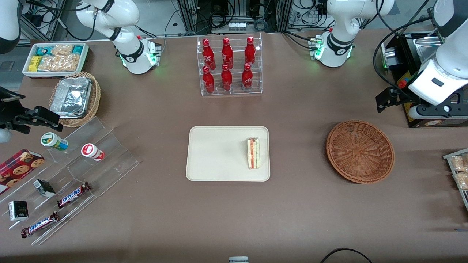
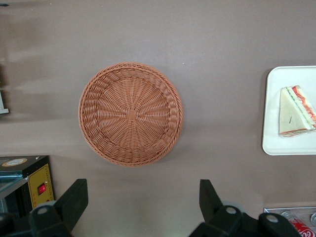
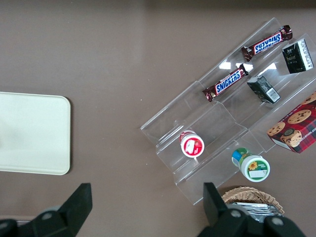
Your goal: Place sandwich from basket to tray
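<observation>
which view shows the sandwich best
The left wrist view: the sandwich shows its whole triangular face on the tray, with the open pincer above the basket. The front view shows only its filling edge; the right wrist view misses it.

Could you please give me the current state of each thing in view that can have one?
sandwich: lying on the tray, near its edge toward the basket
tray: flat on the table, holding only the sandwich
basket: upright, empty
gripper: open, holding nothing, raised above the table near the basket
cola bottles: six, upright in the clear rack
</observation>
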Controlling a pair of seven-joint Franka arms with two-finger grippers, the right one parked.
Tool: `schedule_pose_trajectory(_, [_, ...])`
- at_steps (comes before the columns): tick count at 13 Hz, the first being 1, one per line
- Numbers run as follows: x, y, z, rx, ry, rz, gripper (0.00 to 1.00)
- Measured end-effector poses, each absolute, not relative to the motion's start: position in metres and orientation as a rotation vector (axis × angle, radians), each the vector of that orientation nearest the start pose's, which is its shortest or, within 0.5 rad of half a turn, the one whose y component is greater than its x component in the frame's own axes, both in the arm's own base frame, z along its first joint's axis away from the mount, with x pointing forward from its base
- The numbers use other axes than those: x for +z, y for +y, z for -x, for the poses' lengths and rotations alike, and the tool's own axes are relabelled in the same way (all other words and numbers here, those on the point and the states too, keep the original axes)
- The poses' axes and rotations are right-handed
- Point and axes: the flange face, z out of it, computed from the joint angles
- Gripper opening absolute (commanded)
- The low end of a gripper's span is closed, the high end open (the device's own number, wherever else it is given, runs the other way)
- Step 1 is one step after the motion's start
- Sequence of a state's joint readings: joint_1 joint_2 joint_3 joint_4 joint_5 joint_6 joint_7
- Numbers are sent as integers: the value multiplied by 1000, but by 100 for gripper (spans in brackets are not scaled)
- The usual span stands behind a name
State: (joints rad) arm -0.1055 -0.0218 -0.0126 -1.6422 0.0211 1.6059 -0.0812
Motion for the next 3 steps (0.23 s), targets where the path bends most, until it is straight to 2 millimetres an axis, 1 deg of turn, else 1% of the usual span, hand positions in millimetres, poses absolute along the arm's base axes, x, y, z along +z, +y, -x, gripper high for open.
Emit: schedule_pose_trajectory(3, [604,-65,-545,36,39,3134,100])
